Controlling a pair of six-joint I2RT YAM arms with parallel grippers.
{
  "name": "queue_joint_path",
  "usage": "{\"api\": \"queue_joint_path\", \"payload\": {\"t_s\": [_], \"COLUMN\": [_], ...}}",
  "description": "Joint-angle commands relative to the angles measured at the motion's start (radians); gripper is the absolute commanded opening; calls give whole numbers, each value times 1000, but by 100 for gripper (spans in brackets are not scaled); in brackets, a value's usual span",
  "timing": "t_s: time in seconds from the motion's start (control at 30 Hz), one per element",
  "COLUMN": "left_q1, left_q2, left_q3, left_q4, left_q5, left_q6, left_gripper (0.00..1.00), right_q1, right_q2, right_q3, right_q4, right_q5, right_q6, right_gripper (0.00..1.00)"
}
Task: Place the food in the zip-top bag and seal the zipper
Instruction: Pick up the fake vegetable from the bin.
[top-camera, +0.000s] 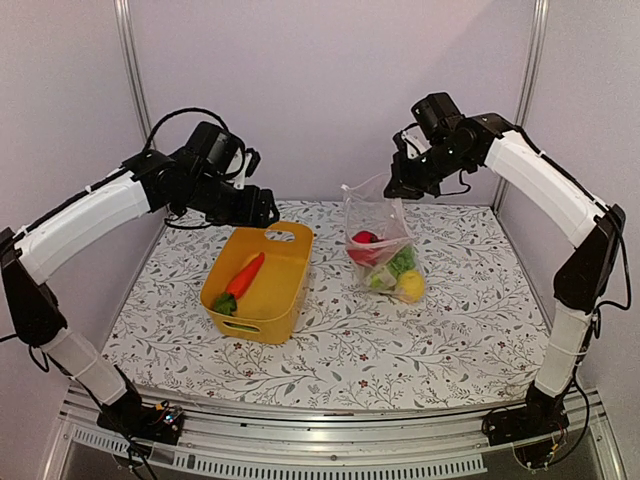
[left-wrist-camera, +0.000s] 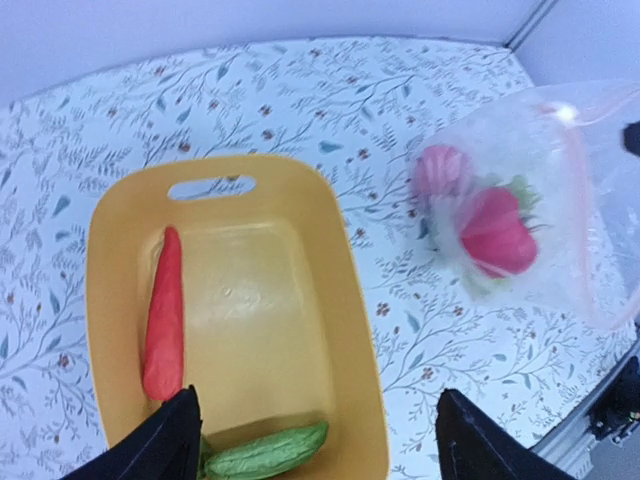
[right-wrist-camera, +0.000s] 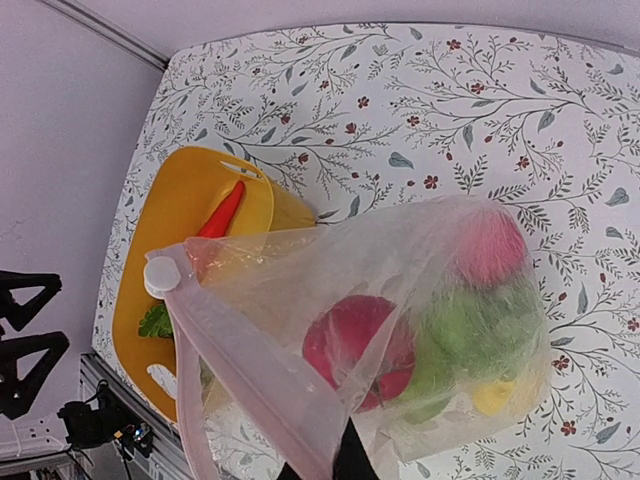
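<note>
My right gripper (top-camera: 397, 187) (right-wrist-camera: 335, 455) is shut on the mouth edge of the zip-top bag (top-camera: 375, 215) (right-wrist-camera: 400, 260) and holds it up while its bottom rests on the table. The zipper (right-wrist-camera: 245, 365) runs from a white slider (right-wrist-camera: 160, 275) toward the fingers. Inside the bag lie red (top-camera: 365, 245) (right-wrist-camera: 355, 350), green (top-camera: 402, 262) and yellow (top-camera: 410, 287) food. An orange carrot (top-camera: 243, 277) (left-wrist-camera: 165, 315) and a green piece (top-camera: 224, 303) (left-wrist-camera: 268, 453) lie in the yellow basket (top-camera: 285, 290) (left-wrist-camera: 260, 300). My left gripper (top-camera: 268, 208) (left-wrist-camera: 317, 400) hangs open above the basket, holding nothing.
The basket stands left of the bag on the flower-patterned table cover (top-camera: 400, 340). Walls close the back and both sides. A metal rail (top-camera: 330, 440) runs along the table's near edge.
</note>
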Motion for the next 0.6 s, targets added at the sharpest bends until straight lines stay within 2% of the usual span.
{"api": "queue_joint_path", "payload": {"t_s": [0.0,0.1,0.17,0.23,0.33,0.47,0.57], "left_q1": [48,48,48,48,48,49,51], "left_q2": [-2,25,59,91,142,234,298], "left_q3": [-139,-184,-188,-188,-176,-155,-156], "left_q4": [-122,-150,-174,-183,-169,-168,-113], "left_q5": [71,89,81,23,-37,-137,-184], "left_q6": [-39,-20,-8,-4,36,74,110], "left_gripper": [80,81,83,84,86,85,82], "right_q1": [-22,-33,-33,-36,-52,-41,-64], "right_q2": [-57,-27,-48,-79,1,-106,-76], "right_q3": [-23,41,25,-64,5,-114,-91], "right_q4": [20,-21,30,80,-25,105,27], "right_q5": [28,-4,2,26,-36,10,-32], "right_q6": [-5,-13,4,15,-7,13,-6], "right_gripper": [0,0,0,0,0,0,0]}}
